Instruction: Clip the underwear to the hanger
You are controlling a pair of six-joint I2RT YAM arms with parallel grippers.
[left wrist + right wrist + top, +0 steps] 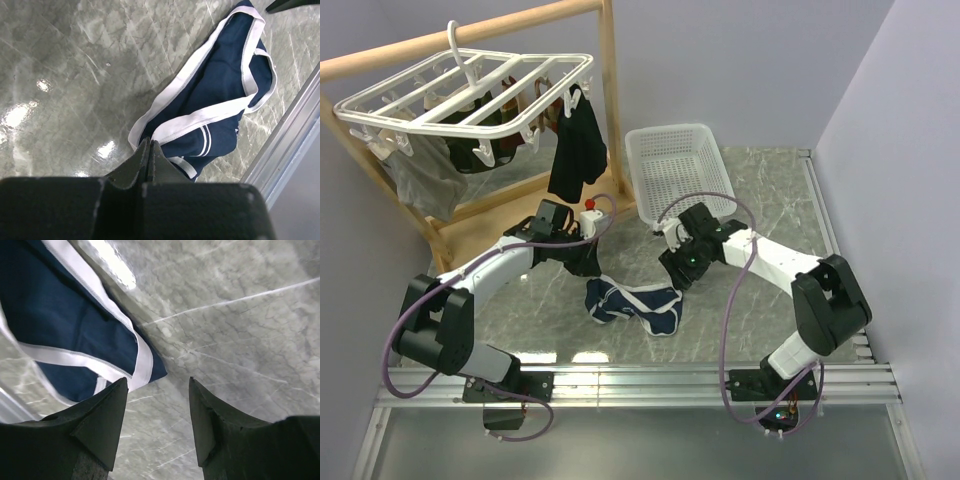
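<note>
The navy underwear (635, 305) with white trim lies crumpled on the marble table between both arms. In the left wrist view the underwear (220, 90) spreads out just beyond my left gripper (150, 142), which is shut, tips pressed together at the white waistband's edge with no cloth visible between them. My right gripper (157, 382) stands open over bare table, a corner of the underwear (75, 325) beside its left fingertip (117, 390). In the top view the left gripper (590, 262) and right gripper (675, 272) flank the garment. The white grid hanger (470, 90) hangs at the back left.
The hanger hangs from a wooden rail stand (610, 100); black garments (578, 150) dangle from its clips. A white plastic basket (680, 170) sits at the back centre. A metal rail (640, 385) runs along the table's front edge.
</note>
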